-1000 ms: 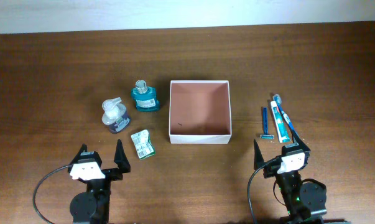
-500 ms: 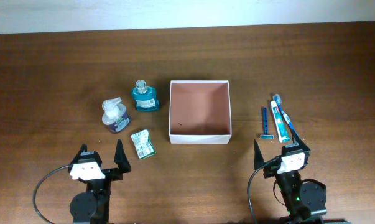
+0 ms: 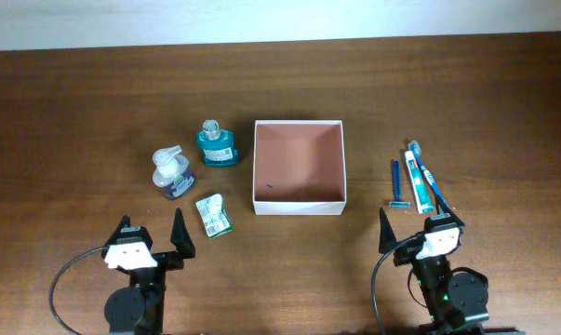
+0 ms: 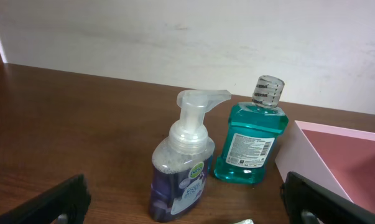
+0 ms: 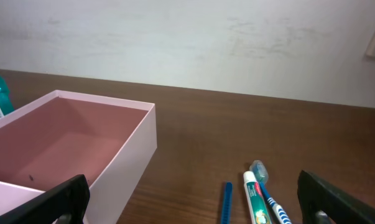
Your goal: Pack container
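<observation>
Near the middle of the table (image 3: 75,102) sits the container (image 3: 298,207), a square, shallow box with white outer walls and a pinkish-brown floor. A small dark speck (image 3: 268,184) lies on the floor close to its left wall.

To the left of the container, apart from it, stands a teal bottle (image 3: 217,144) with a clear cap. A foam soap pump bottle (image 3: 172,174) of purple liquid stands further left and a little nearer the robot. A small green and white packet (image 3: 214,214) lies flat on the table in front of these two.

To the right of the container, well apart from it, three slim things lie side by side, roughly parallel. These are a blue razor (image 3: 395,183), a toothpaste tube (image 3: 416,181) and a blue toothbrush (image 3: 429,181) that touches or overlaps the tube.

The left claw (image 3: 152,228) hangs at the near edge of the table, in front of the packet. Its fingers are spread wide and grip nothing. The right claw (image 3: 420,223) hangs at the near edge too, just in front of the razor and the tube. It is likewise wide open, with nothing between its fingers. In each wrist view the dark fingertips show only at the lower corners, far apart.
</observation>
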Controlling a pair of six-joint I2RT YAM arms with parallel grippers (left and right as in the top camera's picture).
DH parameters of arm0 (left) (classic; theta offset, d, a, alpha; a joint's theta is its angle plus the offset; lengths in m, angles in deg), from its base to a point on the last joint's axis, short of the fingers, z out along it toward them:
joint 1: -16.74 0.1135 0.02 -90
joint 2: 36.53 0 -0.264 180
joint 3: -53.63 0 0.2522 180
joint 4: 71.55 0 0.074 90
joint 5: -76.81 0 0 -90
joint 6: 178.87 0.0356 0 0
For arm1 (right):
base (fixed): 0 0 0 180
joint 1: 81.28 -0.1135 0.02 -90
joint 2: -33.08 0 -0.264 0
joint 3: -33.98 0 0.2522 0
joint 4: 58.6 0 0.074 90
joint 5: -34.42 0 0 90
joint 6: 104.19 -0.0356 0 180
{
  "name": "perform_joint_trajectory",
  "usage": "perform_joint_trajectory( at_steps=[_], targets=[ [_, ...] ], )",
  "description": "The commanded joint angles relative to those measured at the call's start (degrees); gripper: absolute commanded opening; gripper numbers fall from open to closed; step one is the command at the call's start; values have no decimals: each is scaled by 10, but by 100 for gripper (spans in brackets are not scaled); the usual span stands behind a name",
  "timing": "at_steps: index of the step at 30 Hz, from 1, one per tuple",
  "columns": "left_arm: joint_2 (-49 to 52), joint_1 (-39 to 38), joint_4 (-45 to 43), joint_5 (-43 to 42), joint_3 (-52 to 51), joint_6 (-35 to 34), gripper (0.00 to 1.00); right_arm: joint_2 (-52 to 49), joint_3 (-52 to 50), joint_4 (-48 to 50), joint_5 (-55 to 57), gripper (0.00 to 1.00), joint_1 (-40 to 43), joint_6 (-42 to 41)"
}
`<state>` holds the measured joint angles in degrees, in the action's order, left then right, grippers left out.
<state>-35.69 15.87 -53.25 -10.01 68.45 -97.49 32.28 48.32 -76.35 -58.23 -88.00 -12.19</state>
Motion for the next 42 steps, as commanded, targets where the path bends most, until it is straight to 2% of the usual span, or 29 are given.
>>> perform_joint_trajectory(
  at_steps=[1,6,12,26,33,37,42],
  targets=[
    [-5,3,0,-5,-5,5,99,4,-1,-4,-4,98,4,-17],
    [-5,3,0,-5,-5,5,99,2,31,-19,-14,98,4,-25],
    [-5,3,0,-5,-5,5,99,-49,131,-79,35,98,4,-25],
    [-5,3,0,-5,-5,5,99,-384,389,-187,49,98,4,-16],
    [-5,3,0,-5,-5,5,99,-566,587,-368,49,98,5,-7],
    [-5,3,0,-5,-5,5,99,-633,661,-427,49,98,5,-7],
    [-5,3,0,-5,-5,5,99,-669,673,-430,49,98,5,-7]
  ],
)
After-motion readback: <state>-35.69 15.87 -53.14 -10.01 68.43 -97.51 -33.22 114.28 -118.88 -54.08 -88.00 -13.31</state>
